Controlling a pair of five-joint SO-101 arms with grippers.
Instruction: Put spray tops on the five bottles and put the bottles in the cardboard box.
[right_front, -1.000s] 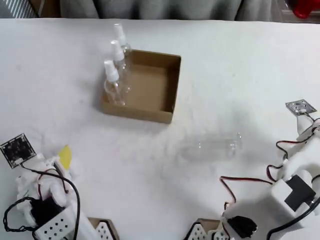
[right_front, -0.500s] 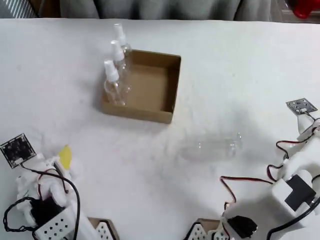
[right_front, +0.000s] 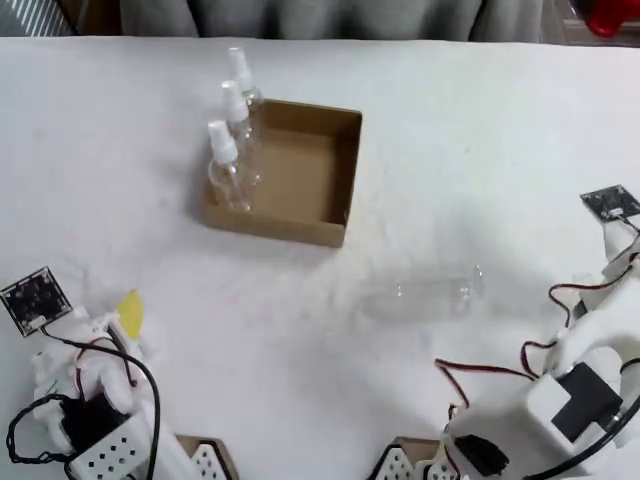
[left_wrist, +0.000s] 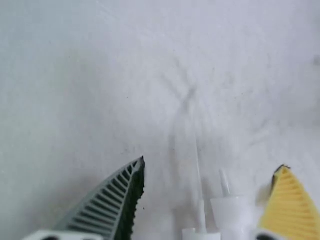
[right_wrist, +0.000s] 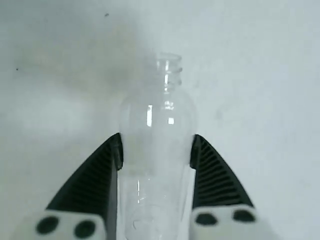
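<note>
"Bottles?"
"Overhead: capped bottles (right_front: 228, 165) in the box (right_front: 300, 228), bare bottle (right_front: 425, 295) lying on the counter (right_front: 480, 120). My left hand (left_wrist: 212, 164) is wide, spray top (left_wrist: 227, 210) between its fingers."
"Right hand (right_wrist: 156, 137)?"
"Gripping an open bottle (right_wrist: 157, 115); I'd hold its neck (right_wrist: 167, 67) steady and centre the tube (left_wrist: 198, 200)."

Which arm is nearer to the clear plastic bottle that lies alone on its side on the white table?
Right. The right arm is close by, toward the table's near right corner. The left arm is at the near left corner, much farther from the lying bottle.
</note>
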